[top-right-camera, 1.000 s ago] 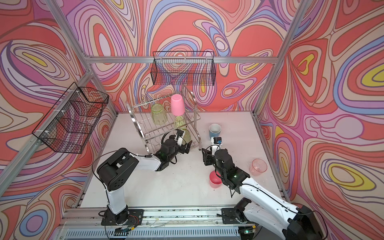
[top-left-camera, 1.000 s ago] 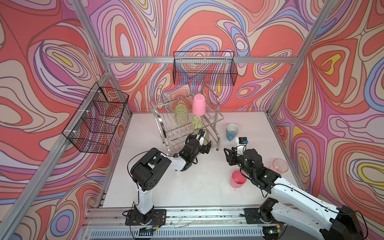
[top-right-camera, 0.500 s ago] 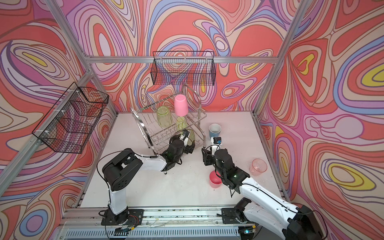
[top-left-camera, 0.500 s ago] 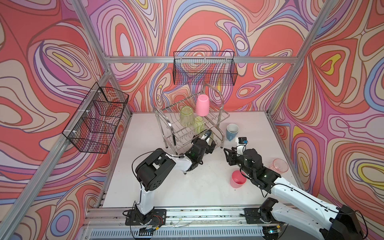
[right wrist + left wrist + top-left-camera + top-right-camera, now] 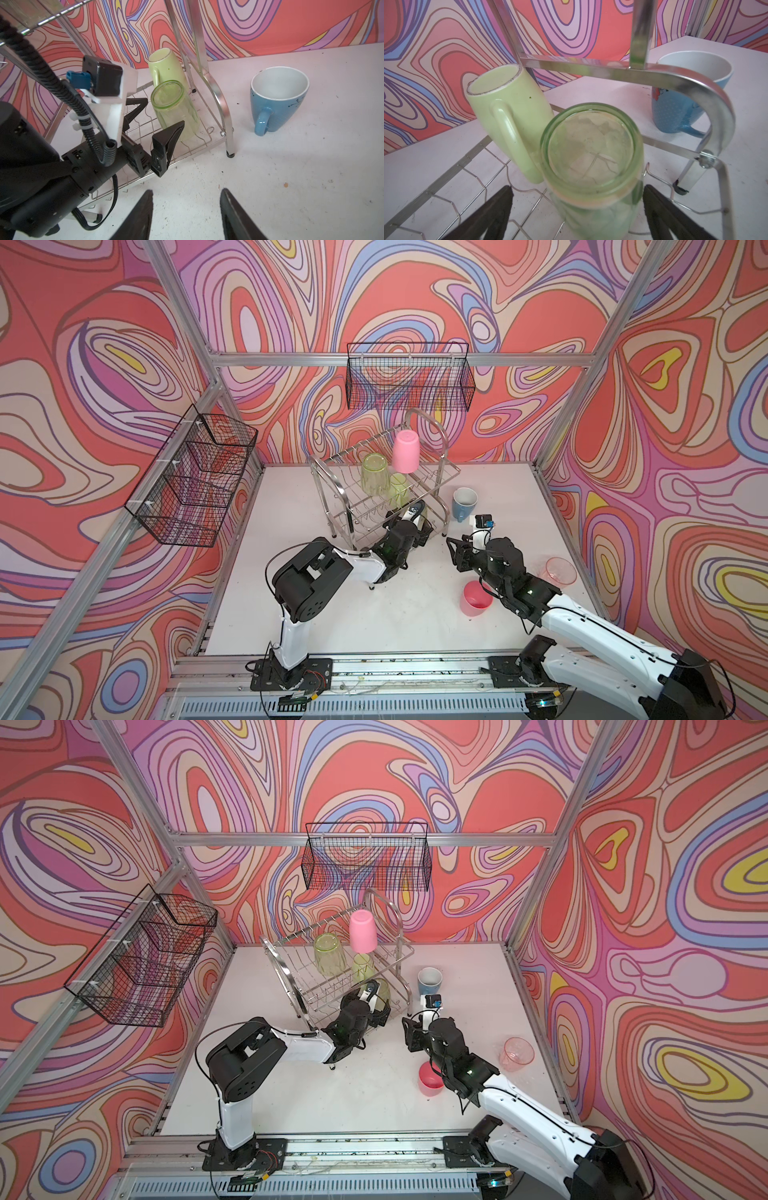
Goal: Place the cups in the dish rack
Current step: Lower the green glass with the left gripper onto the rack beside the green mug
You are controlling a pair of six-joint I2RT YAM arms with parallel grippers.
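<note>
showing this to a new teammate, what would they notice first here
The loud swirling red, pink and purple walls surround everything. At the back of the white table stands a shiny silver dish rack with an upside-down pink tumbler on its top tier. On its lower tier, the left arm's open jaws sit either side of an inverted clear green cup.

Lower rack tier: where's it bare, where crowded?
Bare wires run from the lower clear green cup to the handle loop nearest the side basket. Crowded at the other end: pale-green mug, that cup, open left gripper around it.
</note>
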